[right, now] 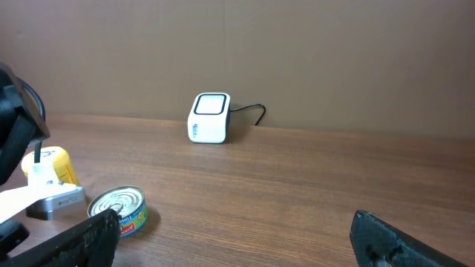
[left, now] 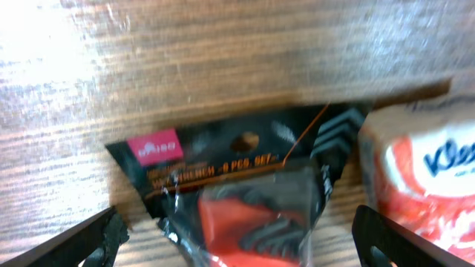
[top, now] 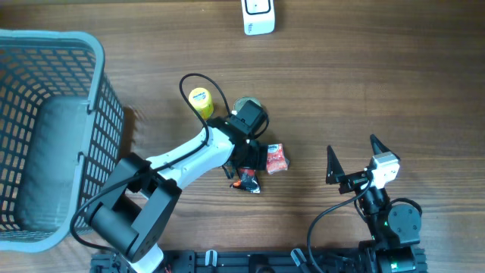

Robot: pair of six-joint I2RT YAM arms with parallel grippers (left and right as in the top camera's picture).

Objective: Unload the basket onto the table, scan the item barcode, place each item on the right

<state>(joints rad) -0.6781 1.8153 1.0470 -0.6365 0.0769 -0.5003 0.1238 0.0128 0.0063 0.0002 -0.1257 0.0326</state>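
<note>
A black plastic packet with red contents (top: 247, 180) lies on the wooden table near the middle. In the left wrist view the packet (left: 245, 185) fills the centre, pink label at its upper left. My left gripper (top: 248, 162) hangs low over it, open, with one finger on each side of the packet (left: 237, 231) and a gap to both. The white barcode scanner (top: 258, 17) stands at the table's far edge, also in the right wrist view as a small box with a cable (right: 210, 117). My right gripper (top: 355, 155) is open and empty at the front right (right: 237, 241).
A red and white tissue pack (top: 276, 158) lies right beside the packet (left: 423, 170). A tin can (right: 119, 210) and a yellow bottle (top: 201, 101) sit behind the left wrist. A blue-grey mesh basket (top: 98, 83) occupies the left side.
</note>
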